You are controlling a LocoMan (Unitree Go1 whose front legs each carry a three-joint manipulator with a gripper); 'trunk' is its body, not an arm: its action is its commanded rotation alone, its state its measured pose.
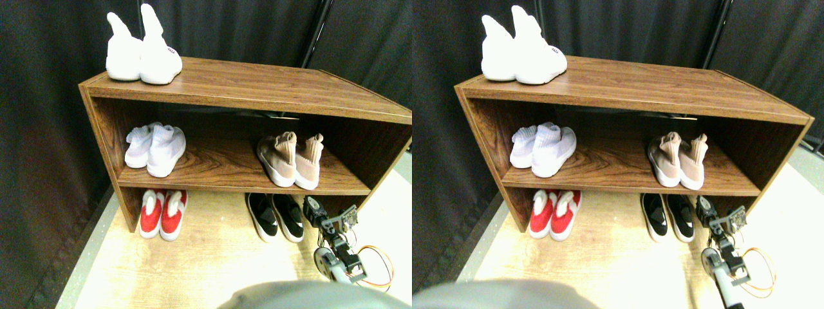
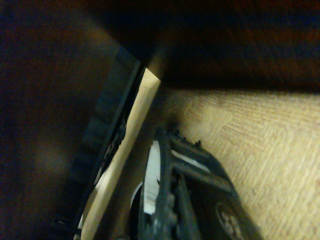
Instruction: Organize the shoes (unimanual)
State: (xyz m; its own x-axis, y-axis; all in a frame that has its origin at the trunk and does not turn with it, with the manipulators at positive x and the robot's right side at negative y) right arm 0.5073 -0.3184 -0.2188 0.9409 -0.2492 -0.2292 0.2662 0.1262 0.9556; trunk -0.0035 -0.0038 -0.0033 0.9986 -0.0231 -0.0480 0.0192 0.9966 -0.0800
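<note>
The black shoes (image 1: 275, 217) with white soles stand side by side on the floor under the shelf, right of centre. The beige-tan shoes (image 1: 291, 159) sit as a pair on the middle shelf board, heels toward me, right of centre. My right gripper (image 1: 314, 208) reaches in from the lower right and is low at the floor, right beside the outer side of the right black shoe. In the wrist view the dark jaw frame (image 2: 190, 200) lies against a white strip (image 2: 151, 180), seemingly that shoe's sole; any grip is hidden.
A wooden shelf unit (image 1: 257, 84) fills the scene. A white high-cuff pair (image 1: 141, 55) stands on its top left, a pale pair (image 1: 156, 149) on the middle board's left, a red-and-white pair (image 1: 163, 214) on the floor left. Dark curtains hang behind. Orange wires (image 1: 380, 264) trail by my arm.
</note>
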